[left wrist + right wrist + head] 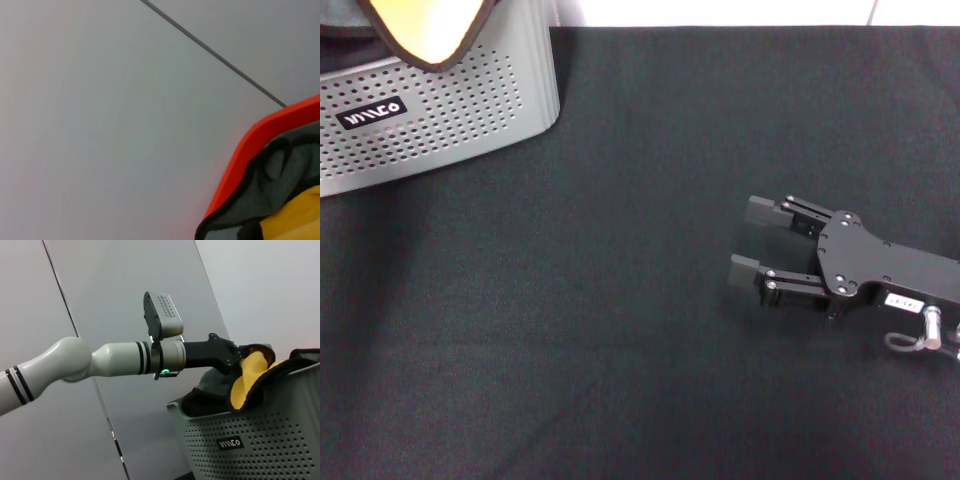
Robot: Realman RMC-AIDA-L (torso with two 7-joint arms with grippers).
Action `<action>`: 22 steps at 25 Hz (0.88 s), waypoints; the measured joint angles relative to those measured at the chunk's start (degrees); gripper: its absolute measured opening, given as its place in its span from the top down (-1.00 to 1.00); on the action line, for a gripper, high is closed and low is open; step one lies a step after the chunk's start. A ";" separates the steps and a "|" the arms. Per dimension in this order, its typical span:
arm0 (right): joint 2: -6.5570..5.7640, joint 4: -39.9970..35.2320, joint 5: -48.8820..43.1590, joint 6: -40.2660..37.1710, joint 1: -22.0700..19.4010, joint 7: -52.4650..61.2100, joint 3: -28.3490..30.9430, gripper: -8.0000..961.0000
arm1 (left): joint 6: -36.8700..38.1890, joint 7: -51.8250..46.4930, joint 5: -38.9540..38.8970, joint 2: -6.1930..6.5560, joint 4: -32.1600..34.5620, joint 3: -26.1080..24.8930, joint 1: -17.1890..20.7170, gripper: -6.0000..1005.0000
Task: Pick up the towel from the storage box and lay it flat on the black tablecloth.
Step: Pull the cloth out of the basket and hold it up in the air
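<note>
The towel [425,30], yellow-orange with a dark trim, hangs over the storage box [440,120] at the far left of the black tablecloth [620,300]. In the right wrist view my left gripper [239,357] is above the box [260,440], shut on the towel [247,377], which is lifted partly out with its grey face trailing inside. The towel also fills a corner of the left wrist view [295,215]. My right gripper [752,240] is open and empty, low over the tablecloth at the right, pointing towards the box.
A pale wall and floor lie beyond the tablecloth's far edge [740,14]. The grey panelled wall [125,290] stands behind the box.
</note>
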 joint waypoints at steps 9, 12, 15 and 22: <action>0.00 -0.01 0.01 -0.16 -0.18 -0.35 0.19 -0.81 | 14.03 -4.68 -10.71 0.38 11.43 -0.38 2.60 0.97; -0.05 -0.40 0.02 -0.17 -0.19 -1.51 0.64 -0.81 | 22.81 -4.30 -20.61 0.47 18.79 -2.71 4.26 0.97; -0.25 -0.79 0.14 -0.17 -0.17 -3.11 1.28 -0.81 | 30.74 -3.45 -31.41 0.49 24.44 -6.12 5.26 0.97; -0.45 -3.31 0.61 0.02 -0.17 -7.17 2.55 -0.81 | 47.73 0.74 -59.67 0.52 29.18 -17.62 5.24 0.97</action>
